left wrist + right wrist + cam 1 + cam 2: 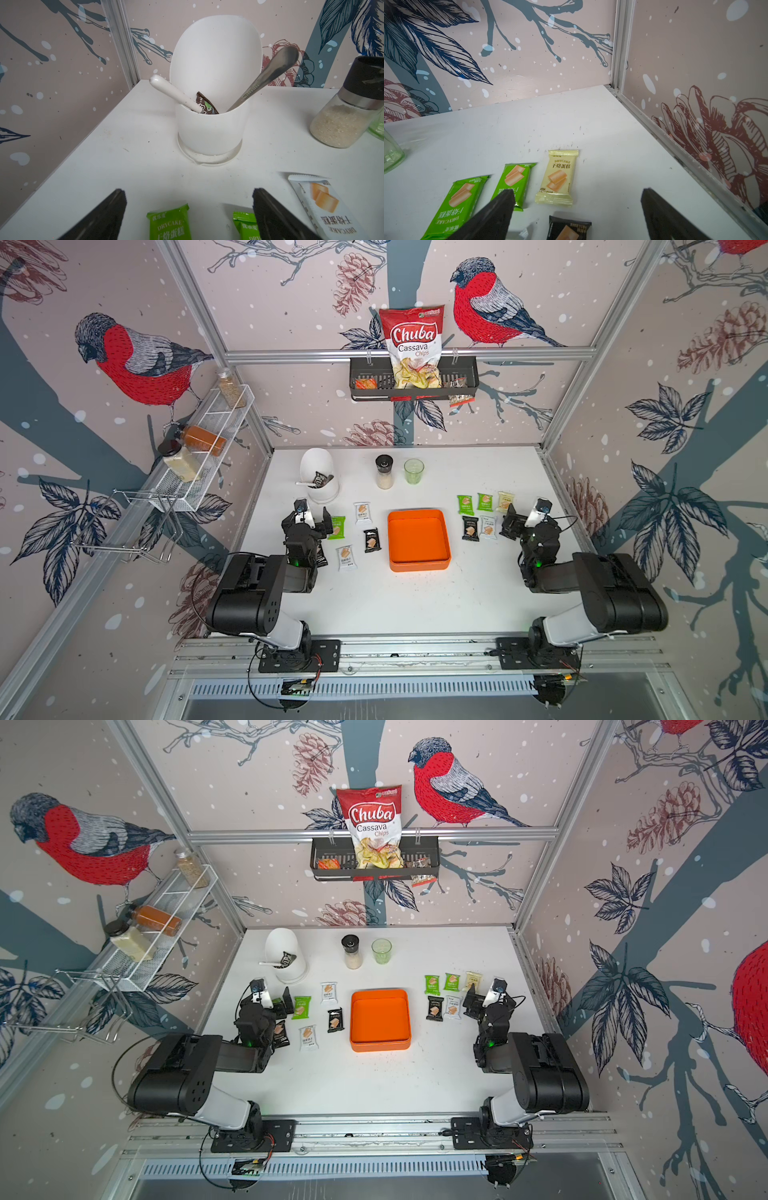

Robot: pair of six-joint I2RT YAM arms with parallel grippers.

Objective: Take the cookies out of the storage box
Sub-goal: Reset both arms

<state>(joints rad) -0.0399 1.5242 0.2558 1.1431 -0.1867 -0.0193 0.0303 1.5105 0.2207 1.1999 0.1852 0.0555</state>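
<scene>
The orange storage box (419,540) (380,1019) sits mid-table with nothing in it. Cookies lie flat on the table on both sides of it. To its left are a green packet (336,527), white ones (362,513) and a black one (372,540). To its right are green (465,504), pale yellow (505,502), black (470,527) and white (488,526) packets. My left gripper (308,526) (188,193) hangs open over a green packet (169,224). My right gripper (524,520) (577,193) is open above a black packet (569,228), near the yellow one (558,178).
A white utensil holder (319,477), a shaker jar (384,472) and a green glass (414,470) stand at the back of the table. A black wall basket (365,369) holds a chips bag. A white wire rack (208,439) hangs on the left wall.
</scene>
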